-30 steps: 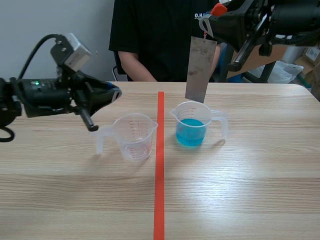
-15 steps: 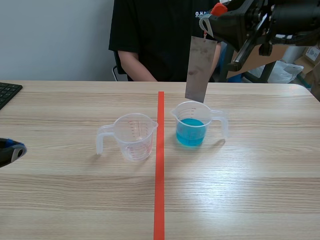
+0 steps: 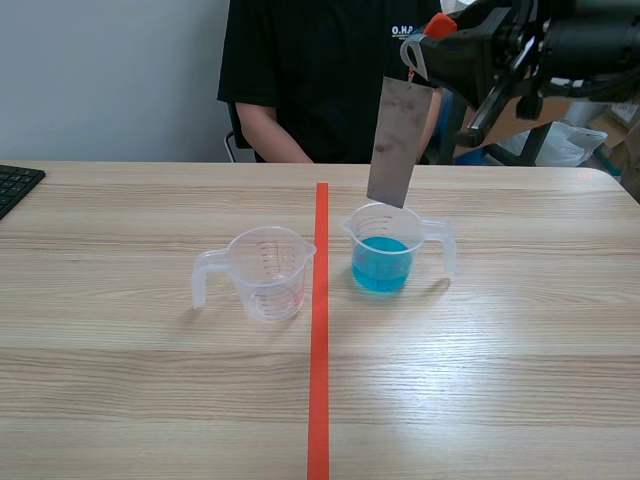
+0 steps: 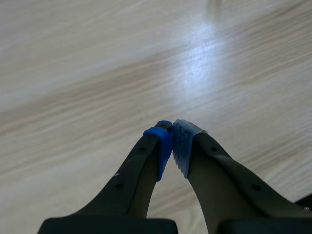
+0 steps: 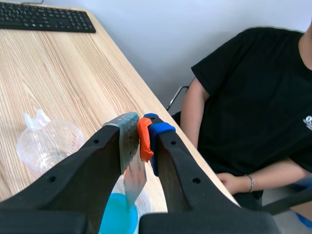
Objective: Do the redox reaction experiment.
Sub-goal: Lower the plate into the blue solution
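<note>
Strip hangs in right jaws over blue cup.

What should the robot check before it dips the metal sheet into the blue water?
1. The metal sheet is clamped in the right jaws: ok.
2. Its lower end is above the blue beaker: ok.
3. That beaker stands upright on the table: ok.
4. The empty beaker sits aside, across the red line: ok.
5. The left jaws are shut over bare table: ok.
6. Sheet hanging straight: not ok, slightly tilted.
</note>
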Robot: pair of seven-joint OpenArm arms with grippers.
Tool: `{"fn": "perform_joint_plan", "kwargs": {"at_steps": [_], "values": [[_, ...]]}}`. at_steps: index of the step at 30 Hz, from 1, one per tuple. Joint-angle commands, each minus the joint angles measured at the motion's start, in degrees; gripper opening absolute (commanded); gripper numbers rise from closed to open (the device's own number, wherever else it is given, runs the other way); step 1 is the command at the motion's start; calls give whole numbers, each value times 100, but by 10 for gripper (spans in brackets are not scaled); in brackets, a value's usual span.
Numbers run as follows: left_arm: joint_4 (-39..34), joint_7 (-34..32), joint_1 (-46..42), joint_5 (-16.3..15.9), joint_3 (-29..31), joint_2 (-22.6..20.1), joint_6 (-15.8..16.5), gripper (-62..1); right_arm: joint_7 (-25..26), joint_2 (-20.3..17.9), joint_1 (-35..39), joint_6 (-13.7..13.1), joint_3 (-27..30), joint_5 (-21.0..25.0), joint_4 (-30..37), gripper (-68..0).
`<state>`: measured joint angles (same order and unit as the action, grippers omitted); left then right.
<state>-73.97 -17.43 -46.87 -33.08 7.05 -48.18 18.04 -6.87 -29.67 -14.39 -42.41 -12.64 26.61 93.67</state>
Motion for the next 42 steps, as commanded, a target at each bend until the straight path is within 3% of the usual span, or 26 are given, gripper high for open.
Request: {"fn": "perform_joint_plan", "kwargs": {"at_steps": [1,8,16,28,42], "values": [[-35,-74,-42,42,22,203,9,-582,166,-28,-83,-31,-50,66,-83,-660],[-35,-59,-439,411,138,1021,-96,-582,444,-26,-85,-31,-192,-39,-439,-660],[-33,-57,-599,684,138,1606,-254,-582,774,-13,-164,-31,-442,-177,-841,-660],[-33,-37,-695,682,140,1993,-490,-582,1263,391,-184,-31,-470,-887,-1644,-660],[-33,-35,-695,680,140,1989,-490,-582,1718,603,-229,-31,-470,-1626,-2249,-660]]}}
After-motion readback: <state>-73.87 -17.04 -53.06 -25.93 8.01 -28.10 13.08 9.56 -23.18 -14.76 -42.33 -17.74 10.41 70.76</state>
